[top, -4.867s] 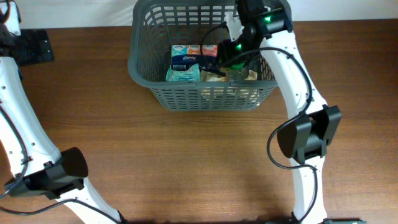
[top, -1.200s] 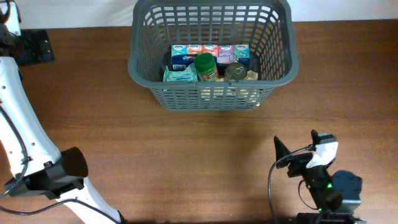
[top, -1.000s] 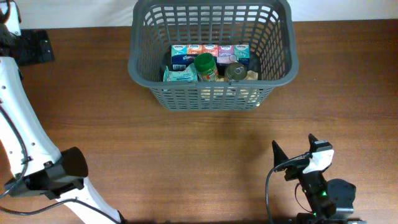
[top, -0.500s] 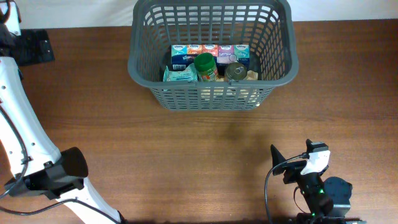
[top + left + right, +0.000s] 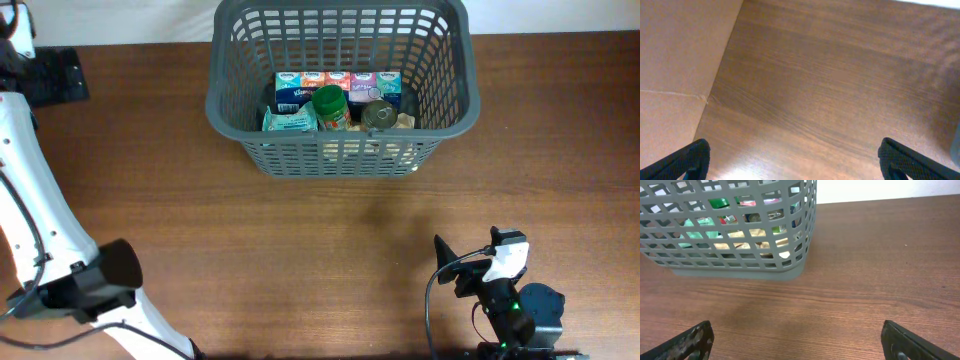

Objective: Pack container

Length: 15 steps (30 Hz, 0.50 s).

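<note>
The dark grey basket (image 5: 222, 100) stands at the back middle of the table. Inside lie a green-lidded jar (image 5: 330, 104), a metal can (image 5: 378, 114), a row of small cartons (image 5: 340, 82) and tissue packs (image 5: 292, 112). My right gripper (image 5: 468, 258) is open and empty, low at the front right, well short of the basket. In the right wrist view the gripper (image 5: 797, 347) faces the basket (image 5: 740, 245) across bare wood. My left gripper (image 5: 50, 75) is at the far left back, open and empty; the left wrist view of it (image 5: 795, 167) holds mostly table.
The table is brown wood. A tan board or floor (image 5: 675, 65) lies beyond the table's left edge in the left wrist view. A white wall (image 5: 890, 190) runs behind the table. The left arm's base (image 5: 100, 280) sits at the front left.
My right arm has left the basket and drawn back to the front right, sinking slightly over the last second. The jar and can now show in the basket. The left arm has not moved.
</note>
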{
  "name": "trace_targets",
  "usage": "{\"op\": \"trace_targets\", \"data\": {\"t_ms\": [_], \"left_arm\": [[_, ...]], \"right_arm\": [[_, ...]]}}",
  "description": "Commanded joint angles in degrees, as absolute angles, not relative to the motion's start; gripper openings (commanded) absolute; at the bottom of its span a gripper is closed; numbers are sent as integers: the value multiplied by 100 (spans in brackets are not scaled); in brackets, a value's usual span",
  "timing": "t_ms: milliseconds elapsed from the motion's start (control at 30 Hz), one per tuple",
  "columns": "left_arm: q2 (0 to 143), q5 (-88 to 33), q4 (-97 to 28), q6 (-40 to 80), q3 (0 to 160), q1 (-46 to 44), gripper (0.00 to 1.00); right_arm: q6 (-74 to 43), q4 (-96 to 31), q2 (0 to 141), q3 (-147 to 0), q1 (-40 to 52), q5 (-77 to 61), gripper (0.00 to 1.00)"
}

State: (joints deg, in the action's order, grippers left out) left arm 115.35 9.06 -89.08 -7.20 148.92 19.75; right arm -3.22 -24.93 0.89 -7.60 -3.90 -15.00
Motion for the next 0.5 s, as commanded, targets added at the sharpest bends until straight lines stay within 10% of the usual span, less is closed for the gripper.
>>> {"op": "trace_targets", "data": {"t_ms": [0, 167, 467], "left_arm": [[10422, 884, -8919, -648, 13712, 1514, 99], [8517, 888, -8733, -650, 10840, 880, 99], [4335, -904, -2860, -644, 5682, 534, 99]], "right_arm": [[-346, -2515, 19, -727, -333, -1433, 99], [-346, -2517, 21, -727, -333, -1433, 99], [-346, -2517, 21, -727, -333, -1433, 99]]}}
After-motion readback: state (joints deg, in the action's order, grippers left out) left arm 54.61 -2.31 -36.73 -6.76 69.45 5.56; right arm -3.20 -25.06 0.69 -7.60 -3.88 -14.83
